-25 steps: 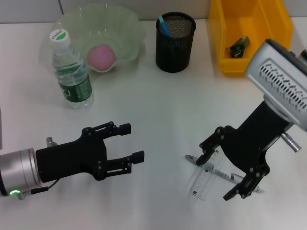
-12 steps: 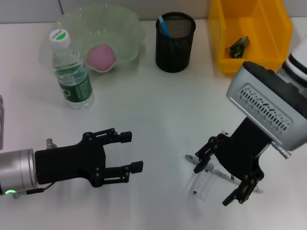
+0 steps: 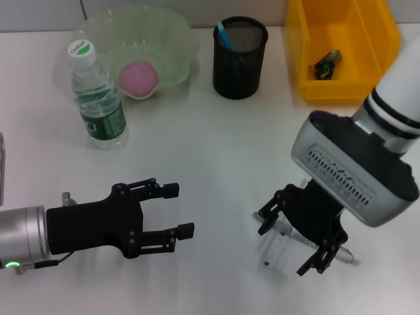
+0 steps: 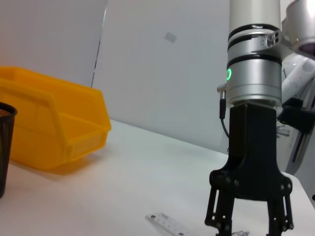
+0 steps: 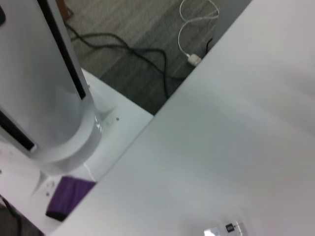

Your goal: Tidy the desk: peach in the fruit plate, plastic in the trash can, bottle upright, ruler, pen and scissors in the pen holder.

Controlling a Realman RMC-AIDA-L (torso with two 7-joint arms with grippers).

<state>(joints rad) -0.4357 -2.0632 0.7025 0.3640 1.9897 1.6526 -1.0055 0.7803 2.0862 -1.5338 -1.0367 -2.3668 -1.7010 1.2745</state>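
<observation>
Right end effector (image 3: 295,239) was low over the near right part of the white desk (image 3: 216,144), fingers spread apart on either side of the clear ruler (image 3: 277,252). The ruler lay flat on the desk, with a pen (image 3: 308,244) lying across it; only part of the pen showed past the black fingers. Nothing was clamped; whether the fingertips touched the ruler or the desk could not be made out. In the left wrist view the same end effector (image 4: 248,223) pointed straight down, fingers apart, with one end of the ruler (image 4: 167,223) on the desk just beside it.

Left end effector (image 3: 176,211) hovered over the near left of the desk, pointed toward the middle, fingers open and empty, well apart from the ruler.

Far side of the desk: peach (image 3: 138,77) sat in the pale green fruit plate (image 3: 172,33). Bottle (image 3: 97,98) stood upright with cap on, just in front of the plate's left edge. Black mesh pen holder (image 3: 239,62) stood to the right of the plate, with the blue pen (image 3: 224,34) leaning inside it. Yellow trash can (image 3: 315,39) stood at the far right, a crumpled dark piece of plastic (image 3: 326,63) inside.

Right wrist view showed bare desk surface, the floor beyond its edge and a small corner of the ruler (image 5: 224,228).
</observation>
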